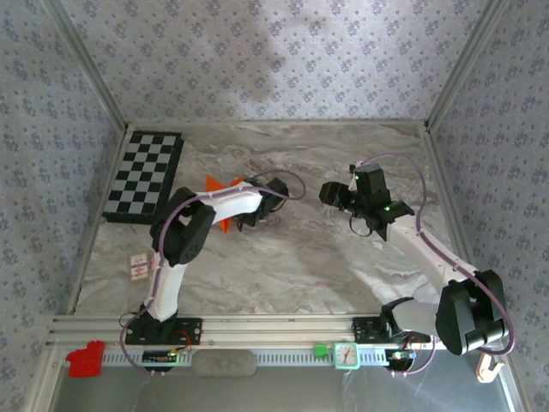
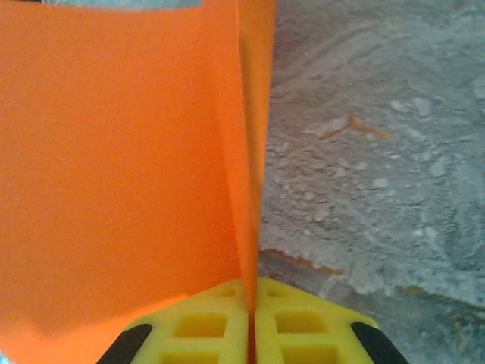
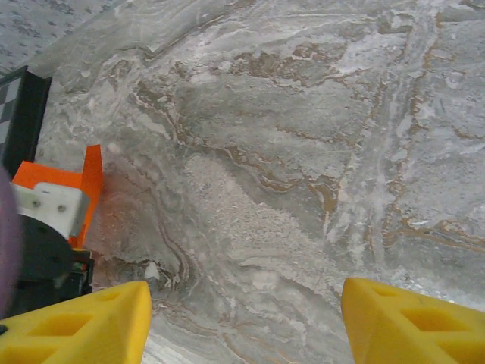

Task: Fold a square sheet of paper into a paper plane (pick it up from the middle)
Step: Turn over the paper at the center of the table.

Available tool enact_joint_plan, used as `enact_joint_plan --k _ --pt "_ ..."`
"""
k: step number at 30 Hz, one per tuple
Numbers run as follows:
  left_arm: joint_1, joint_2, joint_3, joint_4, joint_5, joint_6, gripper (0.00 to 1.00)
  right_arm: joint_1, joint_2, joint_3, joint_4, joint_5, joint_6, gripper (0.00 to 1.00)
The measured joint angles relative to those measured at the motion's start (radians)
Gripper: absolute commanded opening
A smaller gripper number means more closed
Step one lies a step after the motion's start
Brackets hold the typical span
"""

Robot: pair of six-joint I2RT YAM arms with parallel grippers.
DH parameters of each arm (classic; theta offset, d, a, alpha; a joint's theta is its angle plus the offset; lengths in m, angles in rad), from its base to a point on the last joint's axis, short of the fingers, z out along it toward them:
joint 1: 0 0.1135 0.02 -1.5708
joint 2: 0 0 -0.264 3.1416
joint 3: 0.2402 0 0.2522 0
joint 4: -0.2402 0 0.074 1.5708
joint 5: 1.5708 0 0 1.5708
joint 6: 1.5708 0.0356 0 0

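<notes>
Left of centre in the overhead view, the orange paper (image 1: 216, 184) sits at the tip of the left gripper (image 1: 250, 213). The arm hides part of it, and pointed corners stick out above and below the wrist. From the left wrist it is a bright, plain, unmarked sheet folded along a sharp crease that runs straight up from the yellow fingers (image 2: 204, 330). One broad face spreads across the left half of that frame, and a narrow flap stands just right of the crease. Those jaws are pressed together on the paper's lower edge. The right gripper (image 3: 242, 326), right of centre overhead, has its jaws well apart with bare table between them, and the paper shows near the left edge of its view. The table (image 1: 300, 266) is grey and marbled with brownish veins. A black-and-white checkerboard (image 1: 144, 176) lies at its upper left, and flower-patterned blue-grey walls (image 1: 274, 51) enclose it on three sides.
</notes>
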Motion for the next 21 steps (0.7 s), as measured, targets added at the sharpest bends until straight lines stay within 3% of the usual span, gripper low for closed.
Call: enact_joint_plan --k 6,21 --pt "-0.044 0.079 0.032 -0.020 -0.026 -0.012 0.15 -0.013 0.000 -0.002 -0.008 0.007 0.000 0.67" --pt "-0.033 0.064 0.040 -0.035 0.023 -0.037 0.25 -0.050 0.000 -0.011 -0.023 0.029 0.009 0.67"
